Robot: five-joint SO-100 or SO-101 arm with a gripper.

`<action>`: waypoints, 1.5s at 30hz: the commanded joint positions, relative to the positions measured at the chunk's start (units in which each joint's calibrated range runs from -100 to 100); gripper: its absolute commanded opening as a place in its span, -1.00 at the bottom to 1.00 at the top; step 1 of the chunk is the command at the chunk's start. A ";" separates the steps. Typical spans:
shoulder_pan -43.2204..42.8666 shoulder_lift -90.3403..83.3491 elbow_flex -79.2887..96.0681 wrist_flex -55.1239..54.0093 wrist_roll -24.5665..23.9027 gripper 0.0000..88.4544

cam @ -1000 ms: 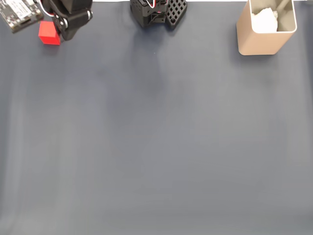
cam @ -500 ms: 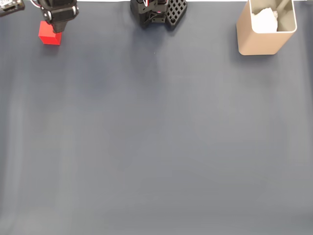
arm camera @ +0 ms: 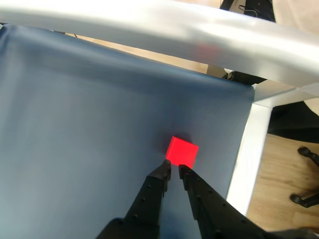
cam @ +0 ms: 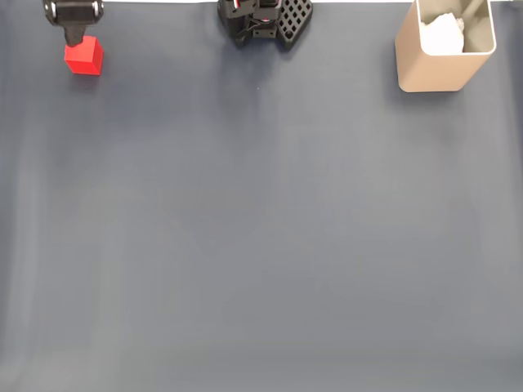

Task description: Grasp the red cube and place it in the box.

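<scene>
The red cube [cam: 83, 57] rests on the dark grey mat at the far top left of the fixed view. My gripper [cam: 75, 36] hangs just above it at the frame's top edge, its black fingers touching or overlapping the cube's upper side. In the wrist view the cube [arm camera: 182, 151] lies just past the fingertips [arm camera: 165, 168], and the gripper [arm camera: 174, 168] is shut to a thin gap with nothing in it. The tan box [cam: 441, 69] stands upright at the top right, far from the cube, with something white inside.
The black perforated robot base [cam: 278, 23] sits at top centre of the fixed view. In the wrist view a silver frame bar [arm camera: 164, 22] runs along the mat's edge beyond the cube, and a white rail [arm camera: 251, 149] borders the mat close to the cube's right.
The arm has swung left and back toward the top edge of the fixed view, uncovering more of the cube. The cube has stayed where it was.
</scene>
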 commanded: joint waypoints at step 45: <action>4.79 -3.11 10.15 -8.01 -4.64 -0.16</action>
